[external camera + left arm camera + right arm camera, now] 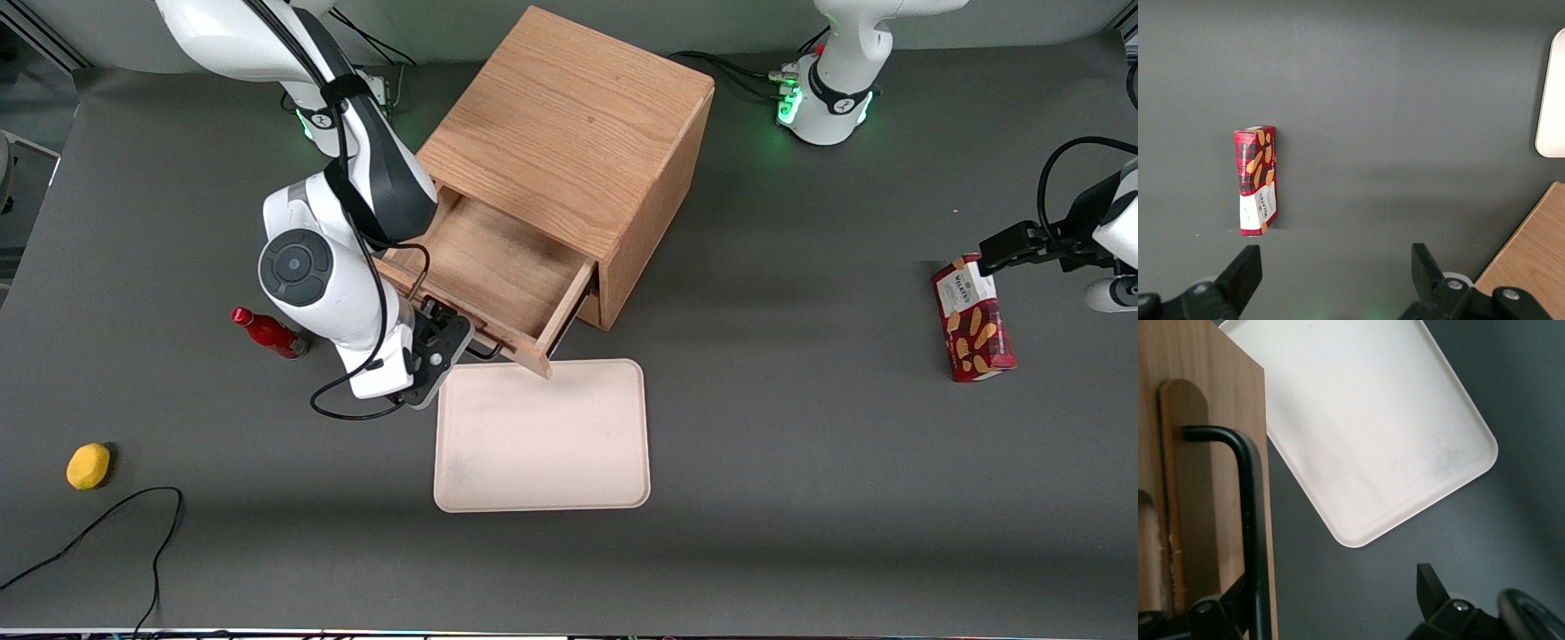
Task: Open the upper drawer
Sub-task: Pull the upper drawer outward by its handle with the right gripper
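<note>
The wooden cabinet (578,133) stands at the middle of the table. Its upper drawer (498,267) is pulled out, and its shallow wooden box shows bare inside. The bottom drawer is hidden under it. My right gripper (440,342) is at the drawer front, low by the black bar handle (484,349). In the right wrist view the gripper (1331,587) is open. The handle (1248,520) runs along the oak drawer front (1205,453), close by one finger (1221,610). The other finger (1431,587) is well apart from it, over the dark table.
A cream tray (542,436) lies just in front of the open drawer, also seen from the wrist (1365,433). A red bottle (267,333) lies beside the arm. A yellow fruit (88,466) and a cable (107,524) lie nearer the camera. A cookie box (973,318) lies toward the parked arm's end.
</note>
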`<state>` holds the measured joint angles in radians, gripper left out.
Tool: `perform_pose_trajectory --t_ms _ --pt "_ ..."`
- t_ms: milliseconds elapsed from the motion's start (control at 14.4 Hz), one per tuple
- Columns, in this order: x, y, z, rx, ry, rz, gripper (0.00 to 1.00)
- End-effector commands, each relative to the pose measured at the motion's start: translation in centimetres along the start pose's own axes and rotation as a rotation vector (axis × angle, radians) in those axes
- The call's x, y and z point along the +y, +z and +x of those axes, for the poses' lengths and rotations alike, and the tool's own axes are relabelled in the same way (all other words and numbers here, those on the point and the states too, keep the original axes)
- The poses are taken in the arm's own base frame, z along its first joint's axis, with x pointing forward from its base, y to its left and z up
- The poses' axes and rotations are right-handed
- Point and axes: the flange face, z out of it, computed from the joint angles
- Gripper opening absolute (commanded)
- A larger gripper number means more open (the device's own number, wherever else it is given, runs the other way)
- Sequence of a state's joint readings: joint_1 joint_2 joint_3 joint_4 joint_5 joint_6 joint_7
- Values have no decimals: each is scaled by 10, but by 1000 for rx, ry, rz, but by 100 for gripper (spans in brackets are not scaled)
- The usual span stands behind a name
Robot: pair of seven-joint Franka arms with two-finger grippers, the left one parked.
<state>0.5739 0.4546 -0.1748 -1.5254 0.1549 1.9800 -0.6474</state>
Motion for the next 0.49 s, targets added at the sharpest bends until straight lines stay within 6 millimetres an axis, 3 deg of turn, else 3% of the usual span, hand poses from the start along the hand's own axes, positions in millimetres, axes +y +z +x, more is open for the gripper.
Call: perform_pose_trajectory --t_ms 0,417 --pt "15 -3 4 17 -12 12 100" --pt "32 -5 5 16 5 7 100"
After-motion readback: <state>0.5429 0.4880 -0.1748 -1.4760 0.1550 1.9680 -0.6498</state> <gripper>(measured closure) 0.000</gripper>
